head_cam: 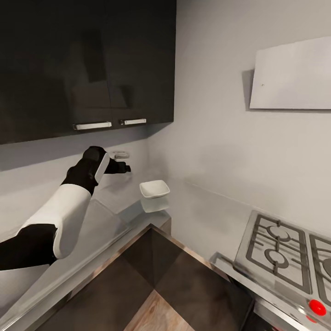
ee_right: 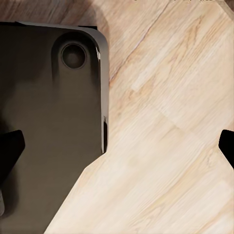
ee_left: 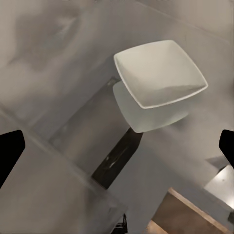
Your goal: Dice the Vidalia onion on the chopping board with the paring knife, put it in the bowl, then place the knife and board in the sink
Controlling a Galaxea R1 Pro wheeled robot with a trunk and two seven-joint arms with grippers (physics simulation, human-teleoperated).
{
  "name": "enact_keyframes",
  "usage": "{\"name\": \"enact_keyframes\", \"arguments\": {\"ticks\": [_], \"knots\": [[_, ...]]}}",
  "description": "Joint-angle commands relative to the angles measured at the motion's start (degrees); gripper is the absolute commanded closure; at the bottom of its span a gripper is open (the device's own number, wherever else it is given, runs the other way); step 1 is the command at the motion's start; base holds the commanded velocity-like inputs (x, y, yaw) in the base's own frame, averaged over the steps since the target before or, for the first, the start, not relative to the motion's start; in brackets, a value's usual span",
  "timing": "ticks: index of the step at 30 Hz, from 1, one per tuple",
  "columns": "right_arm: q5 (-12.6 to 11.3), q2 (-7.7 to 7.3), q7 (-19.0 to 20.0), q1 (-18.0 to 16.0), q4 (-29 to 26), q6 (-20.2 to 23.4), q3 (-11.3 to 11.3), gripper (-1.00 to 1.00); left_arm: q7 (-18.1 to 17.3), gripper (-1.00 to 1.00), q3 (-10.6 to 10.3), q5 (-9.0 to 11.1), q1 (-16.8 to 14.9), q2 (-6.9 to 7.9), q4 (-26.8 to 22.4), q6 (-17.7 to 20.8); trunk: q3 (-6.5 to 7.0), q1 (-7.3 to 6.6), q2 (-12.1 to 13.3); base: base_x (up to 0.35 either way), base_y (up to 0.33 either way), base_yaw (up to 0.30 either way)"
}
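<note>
The bowl, white, shallow and square-ish with rounded corners, sits near the inner corner of the surface, a grey brushed-metal worktop whose sheen throws back a pale reflection just under the bowl. From the left wrist view the bowl shows smooth sloping walls and a flat bottom, close to the worktop's front edge, with dark cabinet front below.

The left gripper, black with a white forearm shell behind it, hovers above the surface just beside the bowl, apart from it. Its jaws stand released, holding nothing, the dark fingertips spread wide at the sides of the wrist view.

The right gripper's fingertips are likewise spread, jaws released and empty, over a pale wood-grain floor and a glossy dark panel with a rounded corner and round recess.

Matte black cabinets with slim metal handles hang above; a steel hob with a red knob lies along the right-hand run.
</note>
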Motion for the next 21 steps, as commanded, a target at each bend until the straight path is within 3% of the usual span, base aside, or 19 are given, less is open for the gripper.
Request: {"name": "enact_keyframes", "arguments": {"ticks": [1,8,13,21], "knots": [[0.0,-0.01,0.0,0.0,0.1,-0.3,0.0,-1.00,-0.1,-1.00,0.1,0.0,0.0,-0.05,0.0,0.2,-0.02,0.03,0.0,0.151,-0.017,0.000],[0.0,0.00,0.0,0.0,0.1,-0.3,0.0,-1.00,0.0,-1.00,0.1,0.0,0.0,0.05,0.1,0.3,-0.02,0.03,0.0,0.255,-0.116,0.031],[0.0,0.00,0.0,0.0,0.1,-0.3,0.0,-1.00,0.0,-1.00,0.1,0.0,0.0,0.06,0.1,0.3,-0.02,0.03,0.0,0.051,-0.027,0.155],[0.0,0.00,0.0,0.0,0.1,-0.3,0.0,-1.00,0.0,-1.00,0.1,0.0,0.0,0.05,0.1,0.3,-0.02,0.03,0.0,0.106,-0.003,0.025]]}}
